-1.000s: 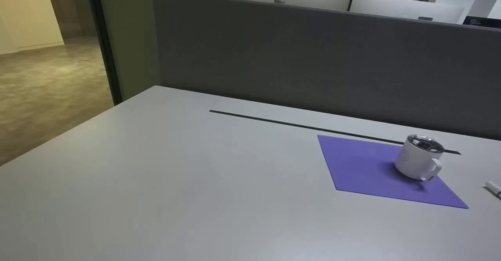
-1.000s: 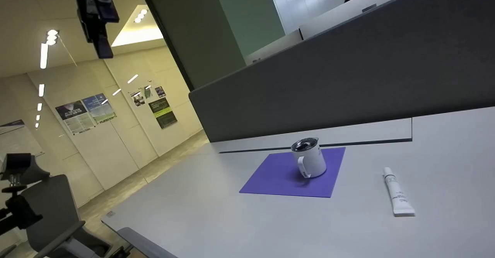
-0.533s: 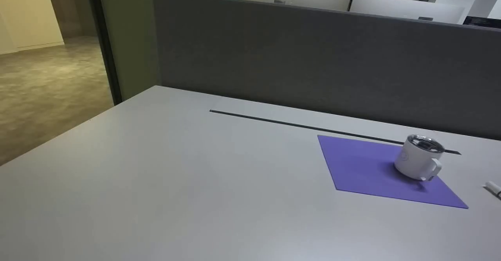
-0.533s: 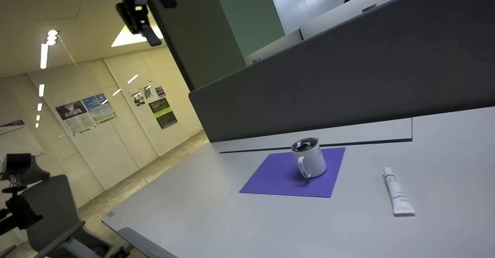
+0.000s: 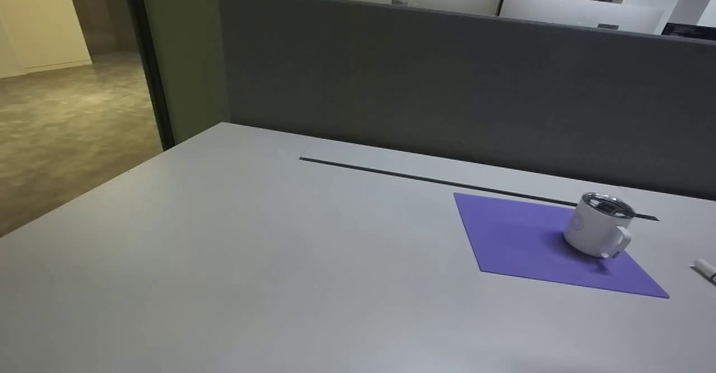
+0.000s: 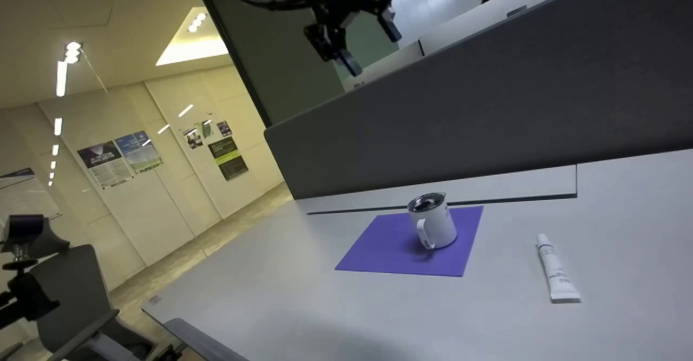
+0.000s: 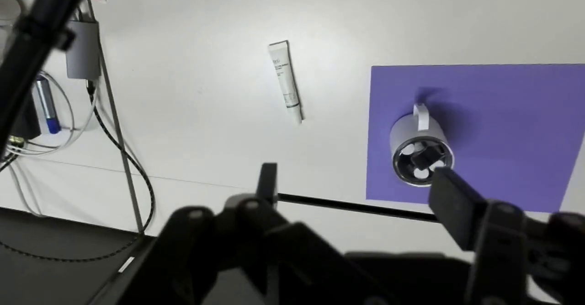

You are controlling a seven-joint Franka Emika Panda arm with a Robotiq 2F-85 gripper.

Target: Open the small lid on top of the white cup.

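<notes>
- Cup (image 6: pixel 439 229) is seen upright on purple mat (image 6: pixel 373 253), near the desk (image 6: pixel 498 296) edge lined by partition (image 6: pixel 514 106).
- Lid (image 7: pixel 426 158) is seated on top.
- Tool (image 6: pixel 374 51) is held above desk, jaws spread wide.

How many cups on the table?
1: the white cup, upright on the purple mat, seen in all three views. Another could be hidden behind the black bar in the wrist view.

From my station, the white cup (image 6: pixel 438 229) looks smooth and satiny to me, its lid (image 6: pixel 426 202) glossy, see-through plastic. I see the purple mat (image 6: pixel 373 250) as matt, the table (image 5: pixel 251 250) smooth with a soft sheen, the partition (image 5: pixel 419 88) cloth-like, the tube (image 7: pixel 284 74) smooth plastic, my gripper (image 7: pixel 354 177) dull black.
</notes>
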